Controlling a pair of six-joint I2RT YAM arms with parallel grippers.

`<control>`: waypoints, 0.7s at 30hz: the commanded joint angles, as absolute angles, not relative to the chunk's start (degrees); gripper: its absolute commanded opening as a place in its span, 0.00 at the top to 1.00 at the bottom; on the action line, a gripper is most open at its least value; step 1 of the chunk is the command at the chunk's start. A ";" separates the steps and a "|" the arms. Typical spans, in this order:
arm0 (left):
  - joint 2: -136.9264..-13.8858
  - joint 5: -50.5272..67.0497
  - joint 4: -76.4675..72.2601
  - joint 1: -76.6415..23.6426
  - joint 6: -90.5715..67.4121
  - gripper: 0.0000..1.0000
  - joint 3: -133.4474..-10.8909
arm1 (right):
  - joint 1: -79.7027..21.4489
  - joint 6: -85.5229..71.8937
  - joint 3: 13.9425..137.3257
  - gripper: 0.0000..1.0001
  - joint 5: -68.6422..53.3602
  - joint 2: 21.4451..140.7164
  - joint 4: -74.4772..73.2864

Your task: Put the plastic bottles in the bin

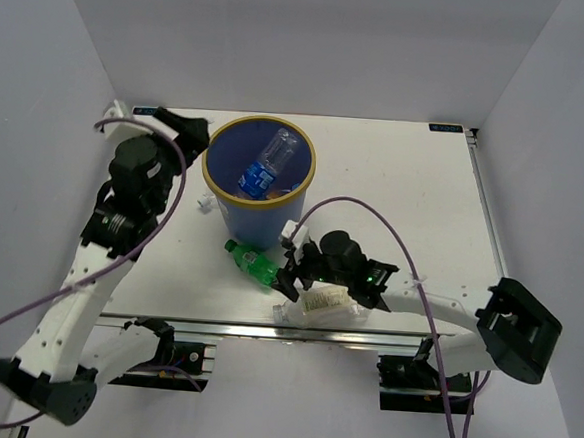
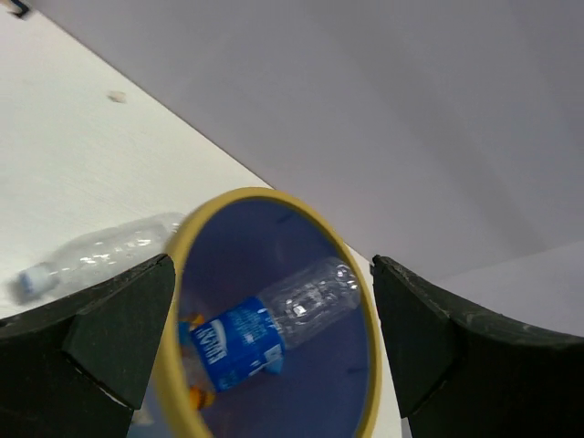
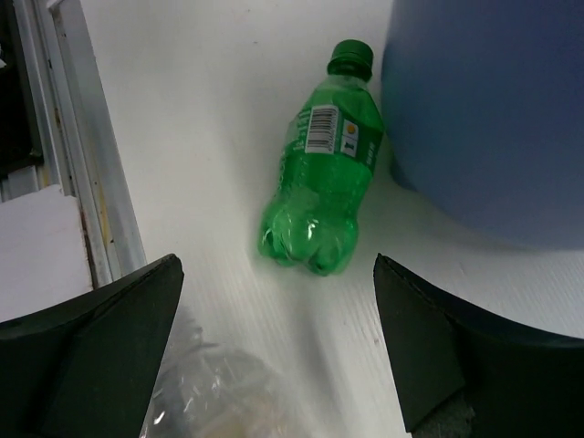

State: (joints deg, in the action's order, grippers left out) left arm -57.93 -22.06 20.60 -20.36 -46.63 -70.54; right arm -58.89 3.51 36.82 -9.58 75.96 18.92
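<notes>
Because the green bottle (image 3: 319, 182) lies just ahead of the right gripper (image 3: 278, 339), its jaws are held spread and empty, presumably for a grasp (the left gripper (image 2: 274, 339), likewise spread, is held up high just left of the bin (image 2: 255, 196), a blue-labelled bottle (image 2: 274, 324) inside the bin).

Lab test booth: white table (image 1: 395, 186), plain surrounding walls (image 1: 285, 38).

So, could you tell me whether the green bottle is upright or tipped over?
Tipped over: the green bottle lies lengthwise on the table beside the bin, not in it, with its cap on.
</notes>
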 commanded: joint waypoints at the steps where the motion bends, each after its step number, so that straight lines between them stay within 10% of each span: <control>1: -51.87 -31.53 28.27 -20.13 -48.60 0.02 -66.19 | -60.47 7.20 39.90 0.11 -7.65 80.23 23.98; 21: -41.84 -38.93 43.95 -20.21 -58.97 0.02 -54.14 | -65.30 10.46 42.63 0.12 3.33 98.52 35.93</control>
